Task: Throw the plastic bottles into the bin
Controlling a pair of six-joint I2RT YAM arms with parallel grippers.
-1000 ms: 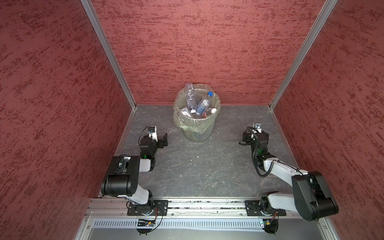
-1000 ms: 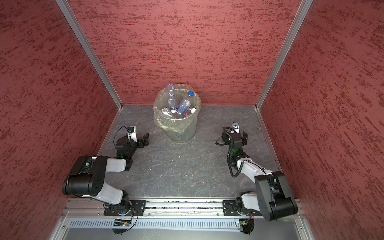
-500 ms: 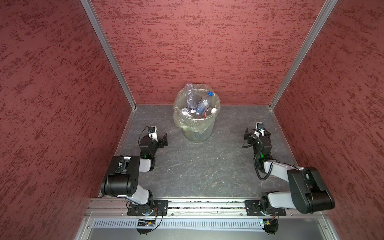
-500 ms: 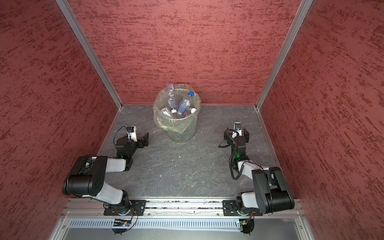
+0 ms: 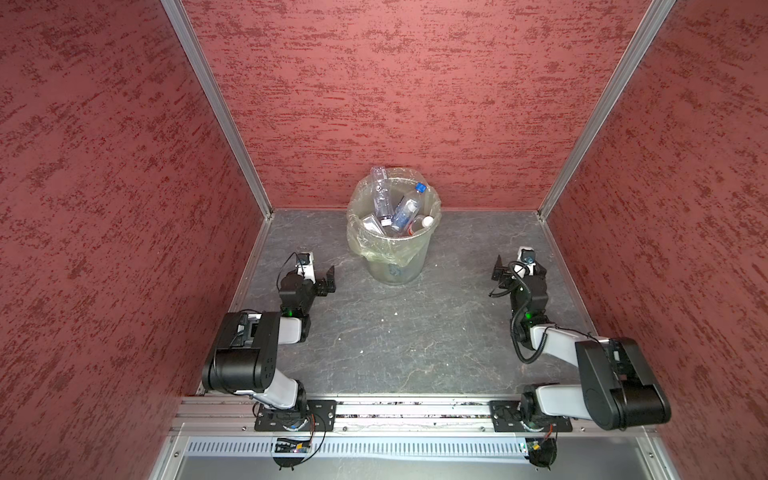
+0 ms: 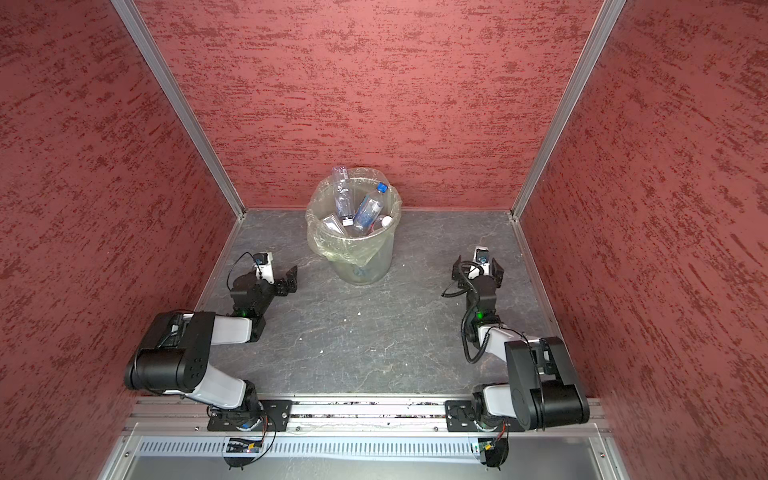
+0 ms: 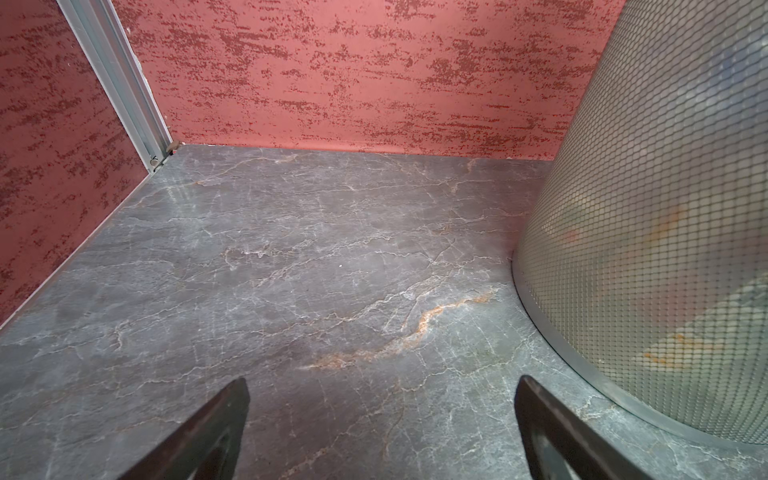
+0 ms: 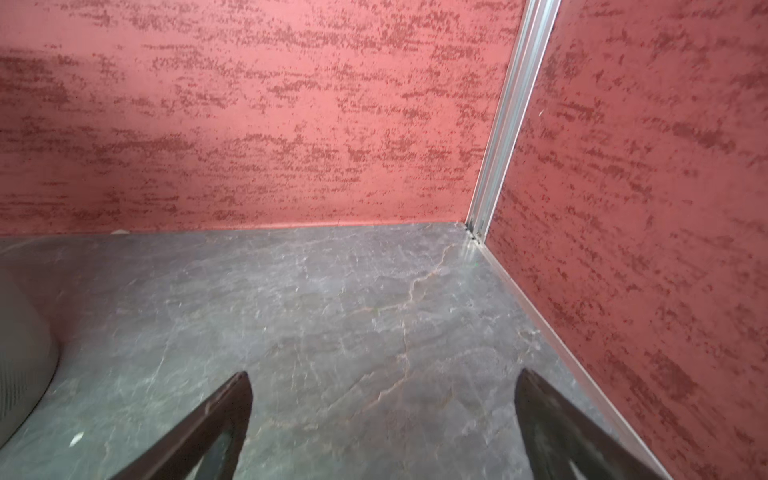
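- Three mottled red walls (image 5: 395, 83) box the scene in.
- One grey, veined counter (image 5: 415, 332) carries everything.
- Two arms, both folded low. The left arm (image 5: 249, 349) is on the left and the right arm (image 5: 602, 374) on the right, well apart.
- One bin (image 5: 395, 266) stands at the back middle of the counter, near the rear wall. A crinkly clear bag (image 5: 374, 245) is folded over its rim.
- Two pincers. The left pincer (image 7: 382, 380) has its jaws spread wide with nothing between them, low over the counter and just beside the bin's base. The right pincer (image 8: 384, 376) is spread just as wide and empty too, near the right wall and farther from the bin.
- The bottles (image 5: 409, 210) are all in the bin, and I count four at the top. One clear one pokes above the rim, one blue-capped one leans across, one is white-capped, and one lies at the left. Colours lower down show through the bin wall, too blurred to count.
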